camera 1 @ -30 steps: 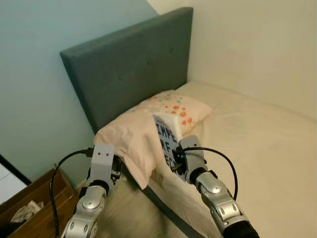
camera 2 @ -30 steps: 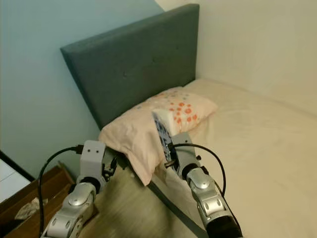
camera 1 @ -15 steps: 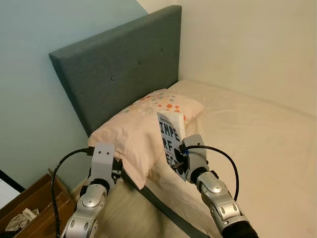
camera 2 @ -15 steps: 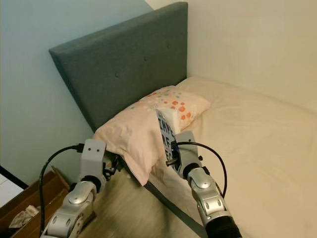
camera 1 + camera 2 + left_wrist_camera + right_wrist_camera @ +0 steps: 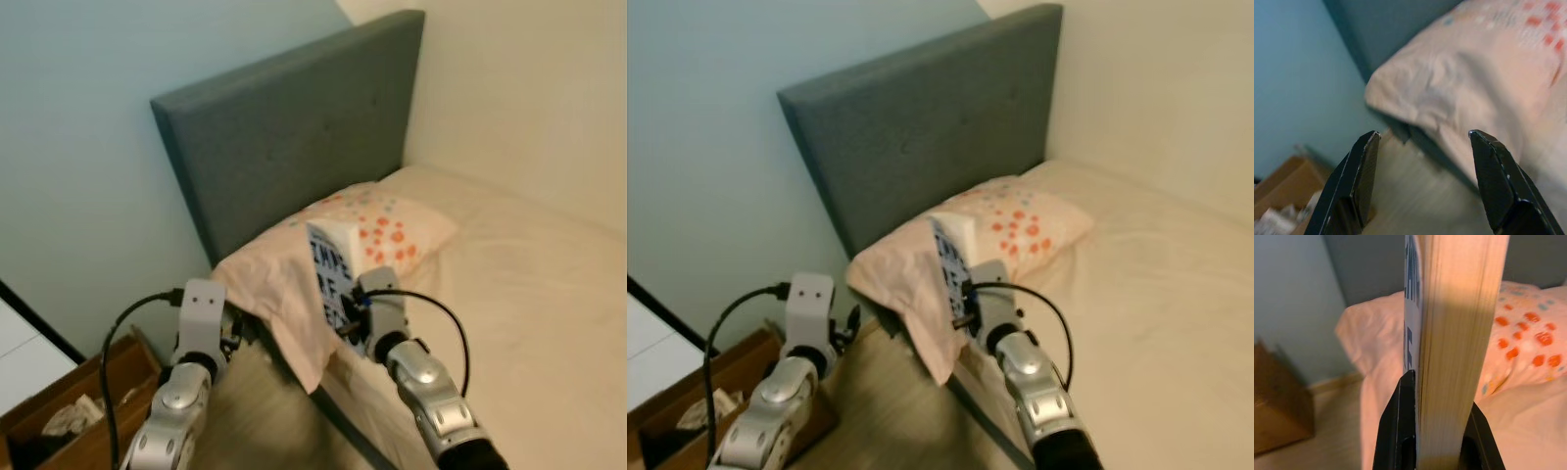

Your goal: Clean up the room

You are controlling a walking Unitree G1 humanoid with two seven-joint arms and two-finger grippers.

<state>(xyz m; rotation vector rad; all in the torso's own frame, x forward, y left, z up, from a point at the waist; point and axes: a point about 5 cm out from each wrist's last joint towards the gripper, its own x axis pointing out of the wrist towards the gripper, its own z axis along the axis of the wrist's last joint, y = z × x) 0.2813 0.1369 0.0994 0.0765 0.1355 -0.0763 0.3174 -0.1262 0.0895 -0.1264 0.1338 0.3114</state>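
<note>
**Holding a book upright over the bed's edge**

Gripping a white book (image 5: pixel 332 279) with large blue letters on its cover, the right claw (image 5: pixel 1432 431) has its two black fingers pressed against the front cover and the back, with the page edges facing the wrist camera. The book stands upright, raised above the near edge of the bed (image 5: pixel 529 294), just in front of the pillow (image 5: pixel 323 245).

That pillow is pale pink with orange and teal dots at its far end. It lies against the grey-blue padded headboard (image 5: pixel 294 147), and its near corner droops over the side of the mattress.

On the other side, the left claw (image 5: pixel 1422 152) hangs with its fingers spread wide and nothing between them, above the wooden floor (image 5: pixel 892 411) beside the bed, near the pillow's overhanging corner.

Further left stands a brown cardboard box (image 5: pixel 88 392) with crumpled paper inside, against the light blue wall (image 5: pixel 78 147).
</note>
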